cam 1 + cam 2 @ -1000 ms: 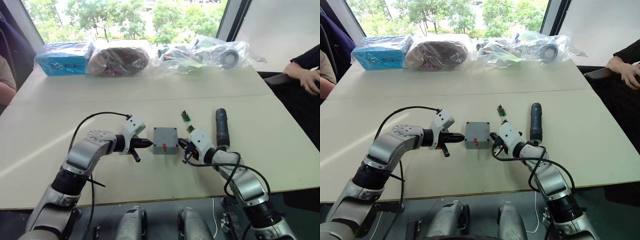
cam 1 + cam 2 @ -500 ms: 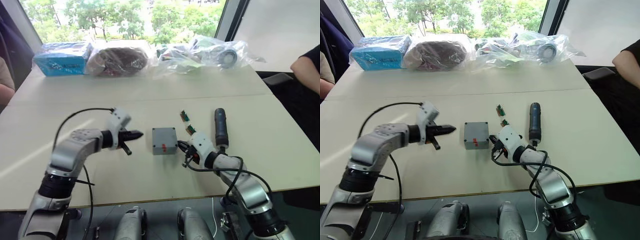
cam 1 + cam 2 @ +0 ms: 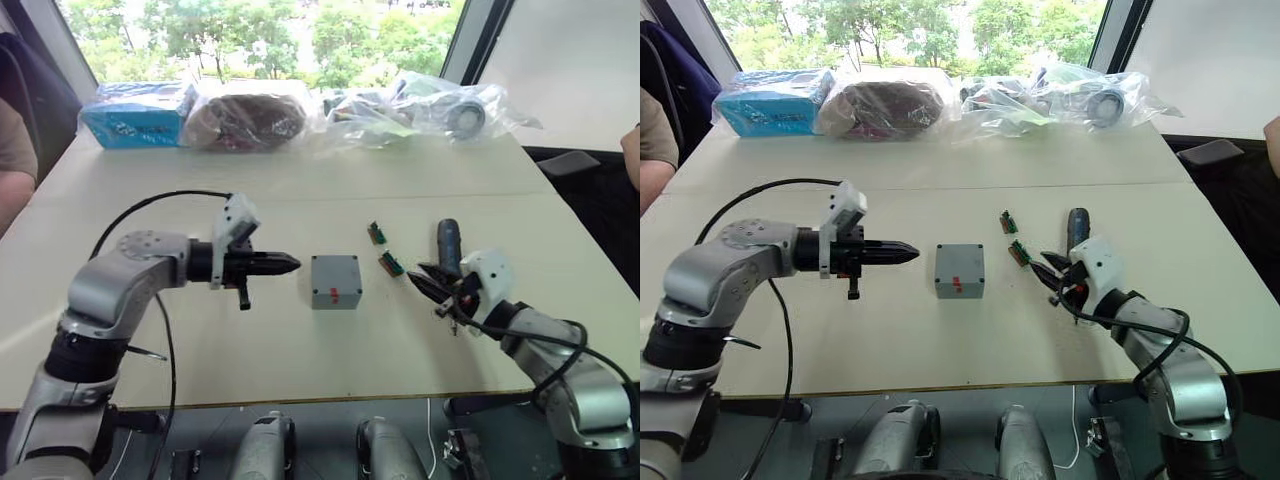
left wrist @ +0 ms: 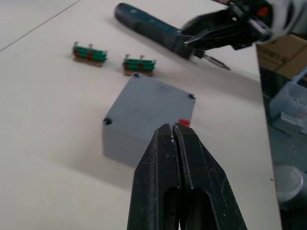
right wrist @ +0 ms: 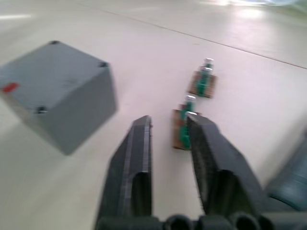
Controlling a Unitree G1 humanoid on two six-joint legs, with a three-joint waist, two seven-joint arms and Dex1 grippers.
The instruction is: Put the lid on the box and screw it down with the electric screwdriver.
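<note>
Judging lid (image 4: 153, 98) seated on box (image 3: 335, 281); our right gripper (image 3: 1051, 270), fingers parted, must grasp electric screwdriver (image 3: 447, 245); left gripper (image 3: 285, 264) clenched empty.

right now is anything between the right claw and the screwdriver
Nothing visible. The right claw, open, hangs just beside the electric screwdriver lying on the table; the green connector blocks sit toward the box.

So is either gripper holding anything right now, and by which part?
Nothing is held. The left gripper is shut on nothing; the right gripper is open.
</note>
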